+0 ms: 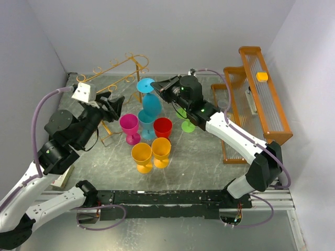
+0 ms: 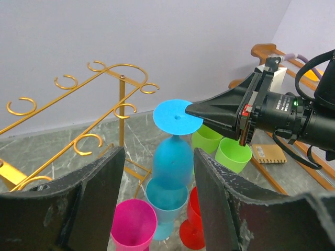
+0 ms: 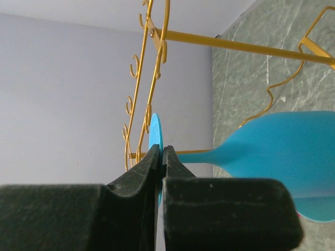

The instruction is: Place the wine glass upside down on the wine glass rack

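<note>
A blue wine glass [image 1: 152, 106] hangs upside down in the air, bowl down and foot up. My right gripper [image 1: 158, 87] is shut on the rim of its flat foot [image 2: 177, 116], which the right wrist view shows pinched edge-on between the fingers [image 3: 161, 152]. The bowl [image 2: 172, 157] hovers just over an upright light-blue glass [image 2: 166, 201]. The gold wire wine glass rack [image 1: 112, 70] stands at the back left, beside and behind the held glass [image 3: 282, 151]. My left gripper [image 1: 112, 102] is open and empty, left of the glass and apart from it.
Upright glasses cluster mid-table: pink [image 1: 129, 124], red [image 1: 163, 126], two yellow-orange [image 1: 142, 155] [image 1: 161, 149], and green ones [image 1: 187, 125] under the right arm. A bulky orange wooden slatted rack [image 1: 256, 94] fills the right side. Walls close in behind and on both sides.
</note>
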